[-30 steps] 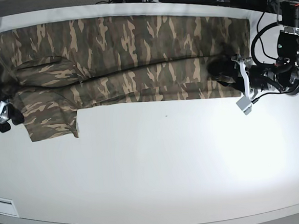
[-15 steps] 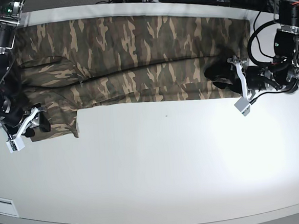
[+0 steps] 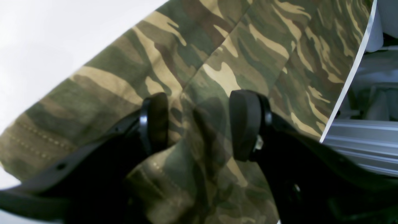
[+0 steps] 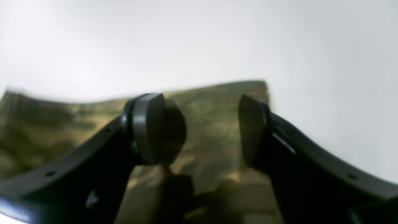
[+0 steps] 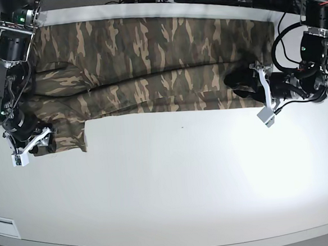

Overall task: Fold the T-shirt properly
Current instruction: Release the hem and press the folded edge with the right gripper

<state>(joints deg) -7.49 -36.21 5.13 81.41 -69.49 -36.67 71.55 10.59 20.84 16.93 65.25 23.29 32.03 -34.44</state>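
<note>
A camouflage T-shirt (image 5: pixel 148 62) in olive, brown and tan is spread lengthwise across the far part of a white table (image 5: pixel 174 184), seen from above in the base view. The cloth has been doubled along its length, so that a folded edge runs across its middle, and one short sleeve (image 5: pixel 69 132) hangs toward the near side at the left of that view. The near half of the table is left bare. The left gripper (image 5: pixel 251 91) is seen at the right end of the shirt in the base view, held raised over the near corner of the cloth, with its jaws spread apart. In the left wrist view the left gripper (image 3: pixel 199 124) is shown with both black pads (image 3: pixel 247 124) set wide, a raised fold of the T-shirt (image 3: pixel 217 68) lying between them without being pinched; stitched hem lines are visible on the cloth below, and the table edge (image 3: pixel 348 84) is seen at the right. The right gripper (image 5: pixel 44 141) is seen at the left end of the shirt in the base view, over the near edge of the sleeve, also with its jaws released. In the blurred right wrist view the right gripper (image 4: pixel 211 130) is shown wide open above the T-shirt (image 4: pixel 217 102), whose corner ends just beyond the pads, with white table (image 4: pixel 199 37) behind. Nothing is grasped by either gripper.
</note>
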